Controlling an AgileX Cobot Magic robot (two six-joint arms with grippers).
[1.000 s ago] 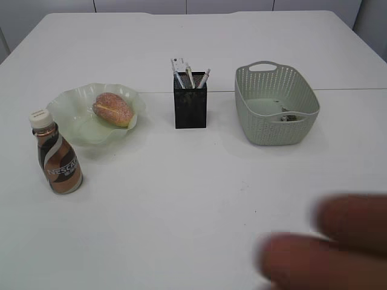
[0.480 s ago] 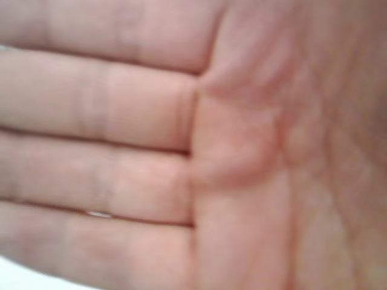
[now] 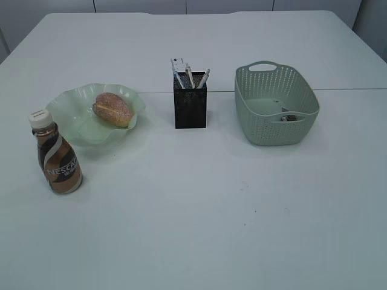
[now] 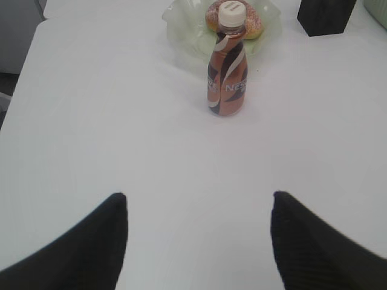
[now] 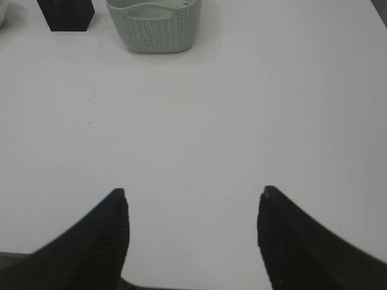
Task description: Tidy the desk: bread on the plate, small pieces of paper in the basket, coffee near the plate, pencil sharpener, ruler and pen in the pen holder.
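The bread (image 3: 113,108) lies on the pale green wavy plate (image 3: 72,118) at the left. The brown coffee bottle (image 3: 56,162) stands upright just in front of the plate; it also shows in the left wrist view (image 4: 227,66). The black mesh pen holder (image 3: 190,107) holds pens and a ruler (image 3: 188,75). The grey-green basket (image 3: 284,130) has small dark pieces (image 3: 289,118) inside. My left gripper (image 4: 199,202) is open and empty over bare table. My right gripper (image 5: 192,199) is open and empty near the table's front edge. Neither gripper shows in the exterior view.
The white table (image 3: 199,211) stretches across the exterior view. The basket (image 5: 154,27) and pen holder (image 5: 66,15) show at the top of the right wrist view. The table's front edge (image 5: 181,286) lies under the right gripper.
A human hand covered the exterior camera half a second ago and has gone. The objects stand where they were one second ago.
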